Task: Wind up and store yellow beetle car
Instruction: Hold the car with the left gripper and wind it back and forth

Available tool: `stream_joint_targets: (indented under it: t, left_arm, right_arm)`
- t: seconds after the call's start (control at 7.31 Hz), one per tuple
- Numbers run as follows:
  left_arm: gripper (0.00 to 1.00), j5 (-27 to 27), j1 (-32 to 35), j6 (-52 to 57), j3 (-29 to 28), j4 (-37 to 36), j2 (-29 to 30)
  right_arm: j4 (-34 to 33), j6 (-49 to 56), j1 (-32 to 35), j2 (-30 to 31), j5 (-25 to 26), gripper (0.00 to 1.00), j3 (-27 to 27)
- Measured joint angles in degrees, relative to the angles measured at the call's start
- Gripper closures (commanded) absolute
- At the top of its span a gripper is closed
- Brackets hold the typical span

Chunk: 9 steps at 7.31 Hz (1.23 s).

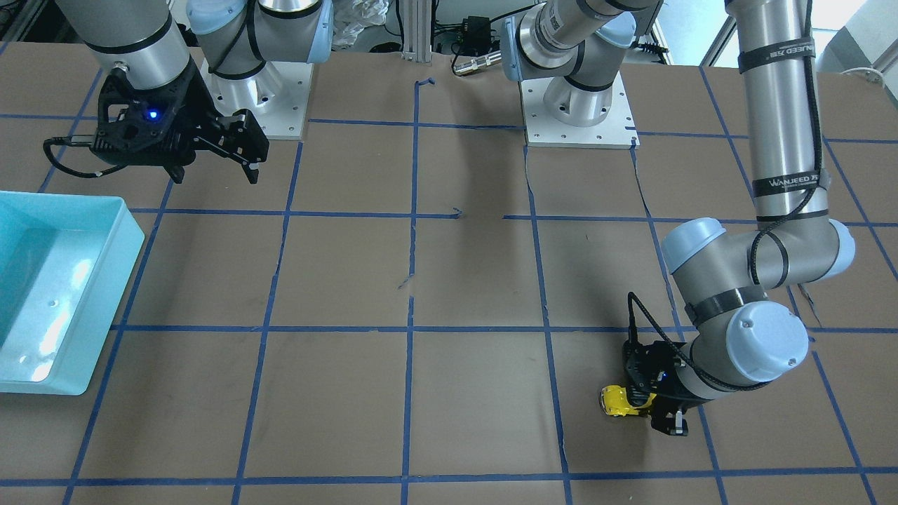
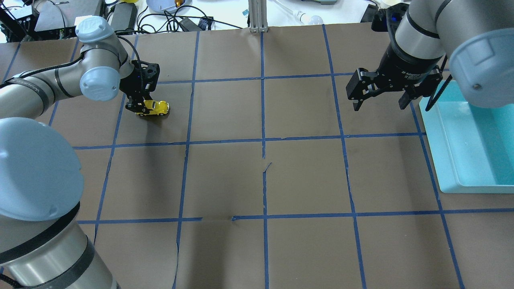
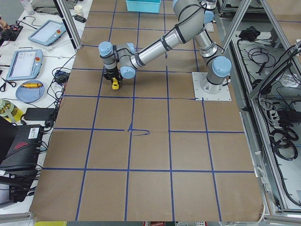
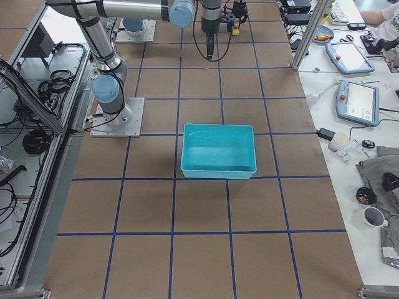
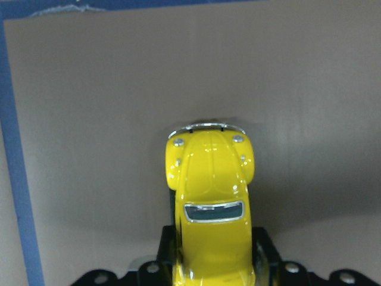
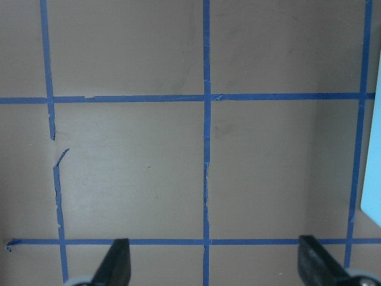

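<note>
Yellow beetle car (image 5: 208,190): your left gripper (image 2: 138,107) pinched its rear, wheels down, likely for winding; right gripper (image 2: 378,105) hung spread.

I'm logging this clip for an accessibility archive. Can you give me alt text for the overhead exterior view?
The robot's left hand grips the rear of a yellow beetle car that stands on the brown, blue-taped table, at the view's upper left. The right hand hangs open above the table at the upper right, beside a teal bin.
</note>
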State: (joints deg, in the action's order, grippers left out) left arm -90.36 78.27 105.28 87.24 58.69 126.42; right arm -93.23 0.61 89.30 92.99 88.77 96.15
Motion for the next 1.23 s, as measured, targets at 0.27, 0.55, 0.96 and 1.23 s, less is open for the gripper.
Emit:
stream_joint_targets:
  t: [0.27, 0.55, 0.96, 1.23]
  left_arm:
    - [1.0, -0.3, -0.5, 0.2, 0.1, 0.0, 0.0]
    - [1.0, -0.6, -1.5, 0.5, 0.2, 0.0, -0.1]
    - [1.0, -0.7, -3.2, 0.9, 0.4, 0.0, -0.2]
    - [1.0, -0.8, -3.7, 1.3, 0.4, 0.0, -0.2]
  right_arm:
    - [0.2, 0.0, 0.0, 0.0, 0.0, 0.0, 0.0]
    - [0.3, 0.0, 0.0, 0.0, 0.0, 0.0, 0.0]
    - [-0.1, 0.0, 0.0, 0.0, 0.0, 0.0, 0.0]
    - [-0.1, 0.1, 0.0, 0.0, 0.0, 0.0, 0.0]
